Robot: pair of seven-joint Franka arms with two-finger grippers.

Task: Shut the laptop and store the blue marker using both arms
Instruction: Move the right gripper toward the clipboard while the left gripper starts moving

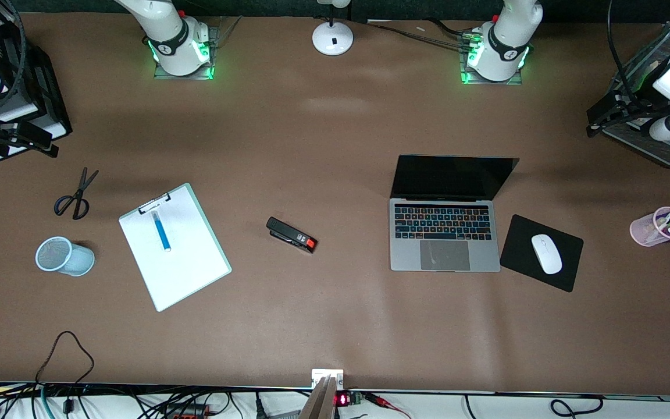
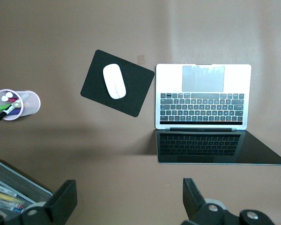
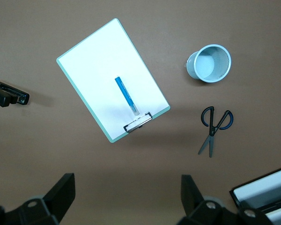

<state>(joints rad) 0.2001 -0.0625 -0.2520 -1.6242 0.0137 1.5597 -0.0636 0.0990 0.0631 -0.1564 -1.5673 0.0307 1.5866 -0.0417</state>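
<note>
The silver-grey laptop (image 1: 444, 235) stands open on the table toward the left arm's end, its black screen up; it also shows in the left wrist view (image 2: 203, 93). The blue marker (image 1: 161, 231) lies on a white clipboard (image 1: 186, 270) toward the right arm's end, and shows in the right wrist view (image 3: 127, 96). My left gripper (image 2: 129, 201) is open and empty, high over bare table beside the laptop's screen. My right gripper (image 3: 126, 199) is open and empty, high over bare table beside the clipboard's clip end.
A black stapler (image 1: 291, 234) lies between clipboard and laptop. Scissors (image 1: 76, 195) and a pale blue mesh cup (image 1: 64, 256) lie beside the clipboard. A white mouse (image 1: 546, 254) sits on a black pad (image 1: 518, 241) beside the laptop. A pink pen cup (image 1: 655, 230) lies toward the left arm's end.
</note>
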